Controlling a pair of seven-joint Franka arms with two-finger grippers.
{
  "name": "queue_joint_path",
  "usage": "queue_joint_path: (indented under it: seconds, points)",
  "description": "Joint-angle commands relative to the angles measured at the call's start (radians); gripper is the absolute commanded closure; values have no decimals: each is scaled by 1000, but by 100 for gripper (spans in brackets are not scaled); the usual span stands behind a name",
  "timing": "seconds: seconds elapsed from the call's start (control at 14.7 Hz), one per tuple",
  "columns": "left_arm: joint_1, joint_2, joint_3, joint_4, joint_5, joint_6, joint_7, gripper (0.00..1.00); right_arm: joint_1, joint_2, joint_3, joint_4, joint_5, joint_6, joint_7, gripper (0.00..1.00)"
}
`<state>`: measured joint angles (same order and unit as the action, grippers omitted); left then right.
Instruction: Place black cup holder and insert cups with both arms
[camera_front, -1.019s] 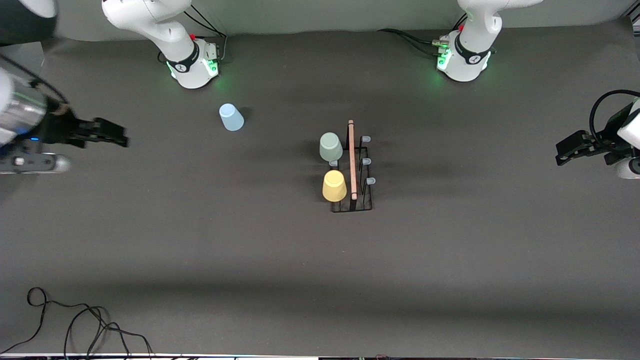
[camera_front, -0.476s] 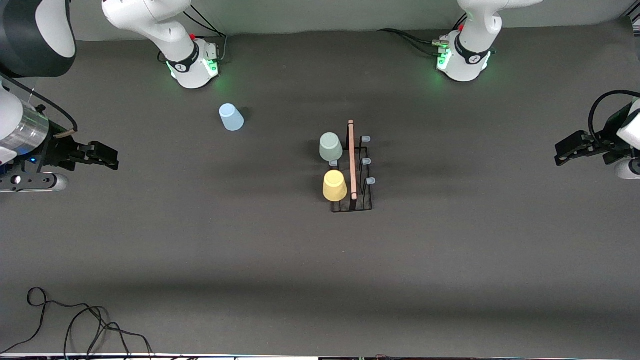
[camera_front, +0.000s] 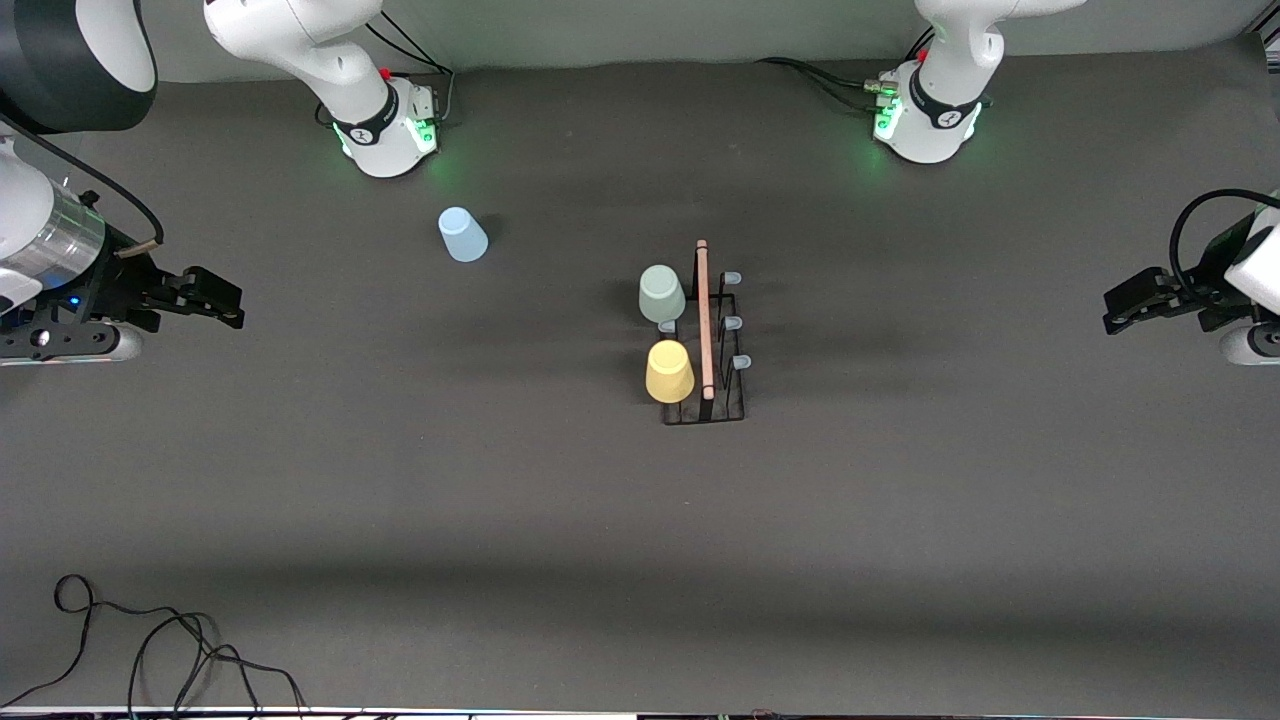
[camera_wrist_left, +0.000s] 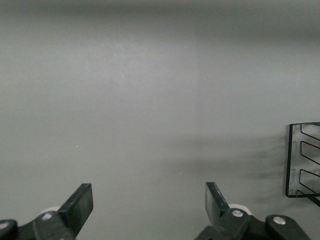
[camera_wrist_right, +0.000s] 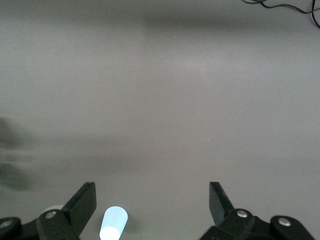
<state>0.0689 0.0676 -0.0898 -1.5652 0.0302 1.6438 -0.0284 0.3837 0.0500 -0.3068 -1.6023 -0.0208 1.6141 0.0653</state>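
Observation:
The black cup holder (camera_front: 728, 408) stands mid-table, its wooden rod handle (camera_front: 703, 320) on top. A pale green cup (camera_front: 661, 294) and a yellow cup (camera_front: 669, 371) sit on its pegs on the side toward the right arm's end. The light blue cup (camera_front: 462, 235) stands alone on the table near the right arm's base, and shows in the right wrist view as the blue cup (camera_wrist_right: 114, 223). My right gripper (camera_front: 222, 300) (camera_wrist_right: 151, 200) hangs open and empty over the right arm's end. My left gripper (camera_front: 1120, 305) (camera_wrist_left: 148, 200) hangs open and empty over the left arm's end, with the holder's wire frame (camera_wrist_left: 289, 160) in its view.
The two arm bases (camera_front: 385, 135) (camera_front: 925, 120) stand along the table's back edge. Loose black cables (camera_front: 150, 640) lie at the near corner on the right arm's end. Three bare pale-blue pegs (camera_front: 732, 277) line the holder's side toward the left arm.
The right gripper drew back toward the right arm's end and dropped a little, then steadied. The left gripper shifted only slightly. Cups and holder have not moved.

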Motion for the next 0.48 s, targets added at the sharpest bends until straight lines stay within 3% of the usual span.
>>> queue_joint_path:
  seconds: [0.0, 0.2, 0.41]
  points:
    - [-9, -6, 2, -4, -6, -6, -19, 0, 14, -29, 2, -31, -27, 23, -2, 0]
    - [-9, -6, 2, -4, -6, -13, -21, 0, -46, -30, 52, -31, -27, 18, -2, 0]
    - [-9, -6, 2, -4, -6, -16, -21, 0, -195, -30, 191, -30, -25, 18, -7, 0]
